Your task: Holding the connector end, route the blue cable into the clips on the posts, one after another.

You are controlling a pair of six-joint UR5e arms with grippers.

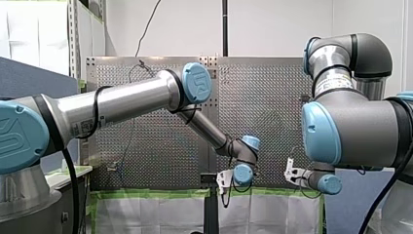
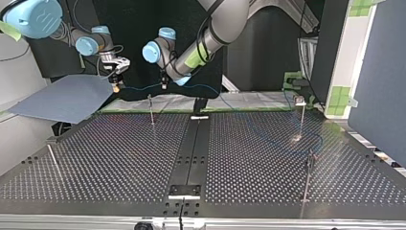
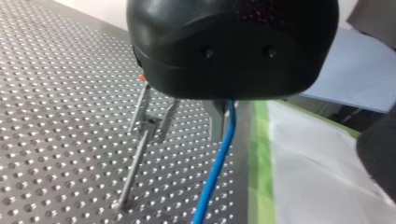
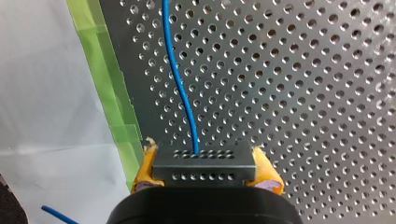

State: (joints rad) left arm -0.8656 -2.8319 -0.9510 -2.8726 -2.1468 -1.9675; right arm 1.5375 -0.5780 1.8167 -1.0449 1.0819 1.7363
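Observation:
My right gripper (image 4: 205, 159) is shut with its yellow pads (image 4: 148, 161) on either side of a grey connector (image 4: 204, 170). The blue cable (image 4: 180, 88) leaves the connector and runs ahead over the perforated table (image 4: 303, 93). In the top view my right gripper (image 2: 116, 87) hangs at the far left edge of the table, and the cable (image 2: 143, 87) spans across to my left gripper (image 2: 164, 85). My left gripper (image 3: 224, 133), black, is shut on the blue cable (image 3: 217, 168), which drops below it. Beside it stands a thin post with a clip (image 3: 150, 122), apart from the cable.
More posts stand at the top view's right (image 2: 301, 115), near right (image 2: 309, 177) and near left (image 2: 52, 160). A black rail (image 2: 191, 148) runs down the table's middle. Green tape (image 3: 259, 163) and a white cover (image 3: 317, 172) border the far edge. A grey-blue sheet (image 2: 67, 98) lies beyond.

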